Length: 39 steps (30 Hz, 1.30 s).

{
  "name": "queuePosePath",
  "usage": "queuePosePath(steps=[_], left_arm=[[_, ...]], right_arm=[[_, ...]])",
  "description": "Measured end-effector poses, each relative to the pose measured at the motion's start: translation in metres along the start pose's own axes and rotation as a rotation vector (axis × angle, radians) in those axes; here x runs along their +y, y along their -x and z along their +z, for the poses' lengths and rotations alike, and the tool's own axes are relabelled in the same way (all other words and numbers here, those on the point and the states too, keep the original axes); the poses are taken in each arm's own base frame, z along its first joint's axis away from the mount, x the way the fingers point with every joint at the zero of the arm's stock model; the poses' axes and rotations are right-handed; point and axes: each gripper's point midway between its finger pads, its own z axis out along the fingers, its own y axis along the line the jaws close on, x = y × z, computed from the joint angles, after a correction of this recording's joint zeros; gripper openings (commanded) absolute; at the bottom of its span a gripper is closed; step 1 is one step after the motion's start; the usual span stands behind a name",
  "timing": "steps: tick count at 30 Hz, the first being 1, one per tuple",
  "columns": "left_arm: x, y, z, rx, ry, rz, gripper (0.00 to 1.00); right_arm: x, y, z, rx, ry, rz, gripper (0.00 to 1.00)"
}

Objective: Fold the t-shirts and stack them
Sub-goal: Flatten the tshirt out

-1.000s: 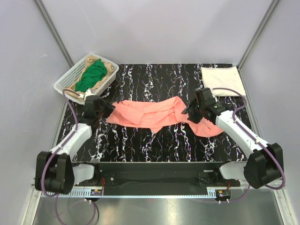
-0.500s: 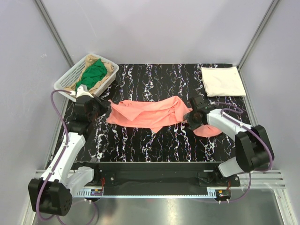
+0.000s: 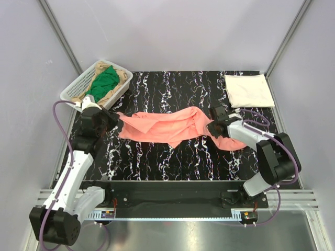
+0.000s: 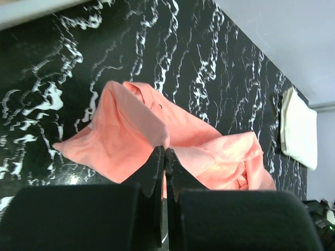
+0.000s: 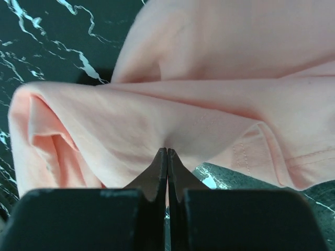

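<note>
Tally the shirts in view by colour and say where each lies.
Pink shirt: 1, on the table.
Cream shirt: 1, folded, far right corner.
Green shirt: 1, in the basket.
Tan shirt: 1, in the basket.
Total: 4 shirts.

The black, white-veined table [image 3: 172, 89] is enclosed by plain pale grey walls [image 3: 172, 31] joined at aluminium corner posts [image 3: 58, 32].

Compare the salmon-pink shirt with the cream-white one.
The salmon-pink shirt lies rumpled and stretched out; the cream-white shirt sits neatly folded, far right. The left gripper and right gripper pinch the salmon-pink shirt; nothing touches the cream-white shirt. Both lie on the table.
</note>
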Motion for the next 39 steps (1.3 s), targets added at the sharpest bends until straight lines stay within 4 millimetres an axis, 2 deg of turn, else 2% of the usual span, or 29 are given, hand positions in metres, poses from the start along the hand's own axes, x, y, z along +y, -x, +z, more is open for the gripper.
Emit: queuePosePath(steps=[2,4,7,9,11,13,16,18,19,22,25,29,32,33,36,39], left_arm=[[0.000,0.011,-0.007,-0.030,0.023,0.012,0.00],[-0.002,0.029,-0.015,-0.077,0.039,0.022,0.00],[-0.008,0.059,-0.031,-0.165,0.046,0.030,0.00],[-0.012,0.070,-0.040,-0.201,0.038,0.030,0.00],[-0.012,0.071,-0.045,-0.210,0.032,0.029,0.00],[-0.011,0.069,-0.047,-0.205,0.031,0.029,0.00],[-0.001,0.058,-0.046,-0.182,0.049,0.035,0.00],[0.005,0.051,-0.046,-0.169,0.059,0.041,0.00],[0.006,0.048,-0.047,-0.163,0.058,0.043,0.00],[0.008,0.044,-0.047,-0.153,0.054,0.045,0.00],[0.010,0.039,-0.045,-0.137,0.055,0.045,0.00],[0.012,0.033,-0.042,-0.114,0.053,0.046,0.00],[0.012,0.031,-0.039,-0.104,0.051,0.047,0.00],[0.012,0.030,-0.038,-0.100,0.054,0.047,0.00],[0.014,0.029,-0.035,-0.092,0.063,0.049,0.00],[0.016,0.029,-0.035,-0.096,0.073,0.055,0.00]], right_arm=[[0.001,0.007,-0.004,-0.031,0.010,-0.018,0.00],[0.003,0.019,-0.018,-0.070,0.031,-0.037,0.00],[0.007,0.043,-0.054,-0.141,0.085,-0.051,0.00],[0.012,0.059,-0.082,-0.186,0.146,-0.054,0.01],[0.016,0.063,-0.096,-0.191,0.187,-0.077,0.16],[0.020,0.054,-0.096,-0.140,0.205,-0.111,0.35],[0.020,0.022,-0.074,-0.022,0.209,-0.174,0.45],[0.010,-0.004,-0.060,0.043,0.198,-0.216,0.52],[0.005,-0.019,-0.054,0.077,0.195,-0.238,0.59],[-0.001,-0.047,-0.042,0.145,0.181,-0.265,0.61],[0.005,-0.057,-0.031,0.156,0.194,-0.215,0.62],[0.010,-0.061,-0.020,0.152,0.213,-0.140,0.59],[0.011,-0.065,-0.007,0.154,0.203,-0.108,0.46],[0.010,-0.066,-0.003,0.151,0.195,-0.100,0.31],[0.010,-0.063,0.001,0.131,0.187,-0.090,0.00],[0.014,-0.052,-0.004,0.090,0.202,-0.077,0.00]])
